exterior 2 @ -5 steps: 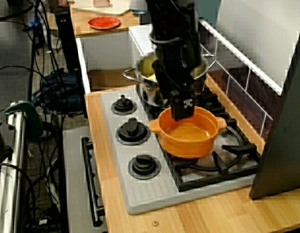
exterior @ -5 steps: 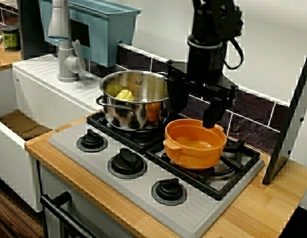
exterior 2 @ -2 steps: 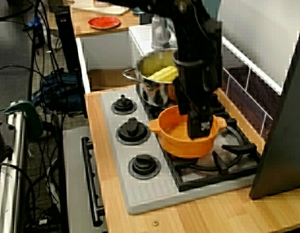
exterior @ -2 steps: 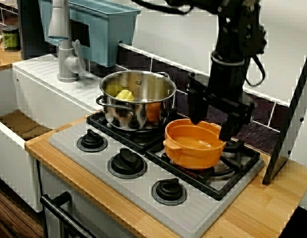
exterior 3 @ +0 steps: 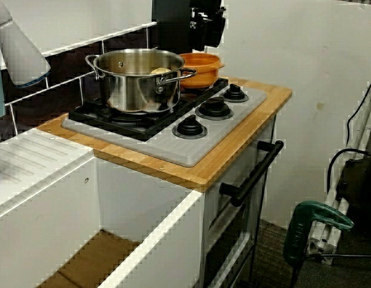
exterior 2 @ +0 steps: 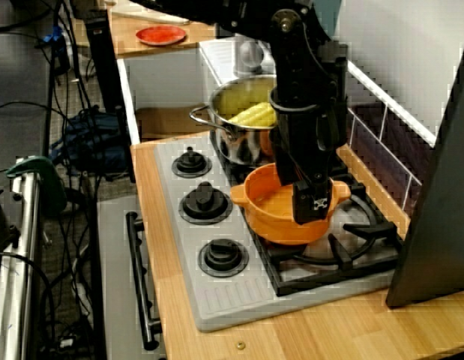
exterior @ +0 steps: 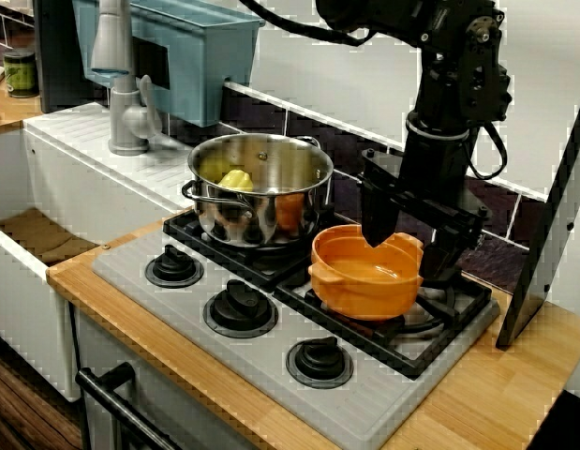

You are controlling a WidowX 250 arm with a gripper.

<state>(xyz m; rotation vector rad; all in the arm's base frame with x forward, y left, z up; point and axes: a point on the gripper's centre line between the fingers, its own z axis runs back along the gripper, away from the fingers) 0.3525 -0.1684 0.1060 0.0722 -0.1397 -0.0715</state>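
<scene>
A black robot arm is reaching down over a toy-sized kitchen stove (exterior: 271, 375). Its gripper (exterior: 411, 239) is hanging at the far rim of an orange pot (exterior: 364, 277), with its two dark fingers (exterior: 377, 223) spread wide apart and gripping nothing. In the front view, one finger is dipping just over the pot's back edge, while the other is sitting beyond the pot's right handle; whether either finger is touching the pot cannot be told.

The orange pot is sitting upright on the black grate of the right burner, close to the front of the grate. It has two small side handles, and its inside is showing bare. In the high side view, the gripper (exterior 2: 306, 196) is covering the pot's (exterior 2: 273, 214) right side.

Just beside the orange pot, on the left burner, a shiny steel pot (exterior: 261, 187) is standing upright – a pale yellow piece of food (exterior 2: 254, 114) is lying inside it. In the low view from the sink end, the steel pot (exterior 3: 137, 78) is standing in front and hiding part of the orange one (exterior 3: 200, 63).

Three round black knobs (exterior: 240, 307) are lining the stove's grey front. A wooden counter (exterior: 477, 403) is framing the stove. To the left, a white sink (exterior: 83, 202) with a grey faucet (exterior: 121, 84) is standing — a blue-grey bin (exterior: 186, 47) is hanging behind it.
</scene>
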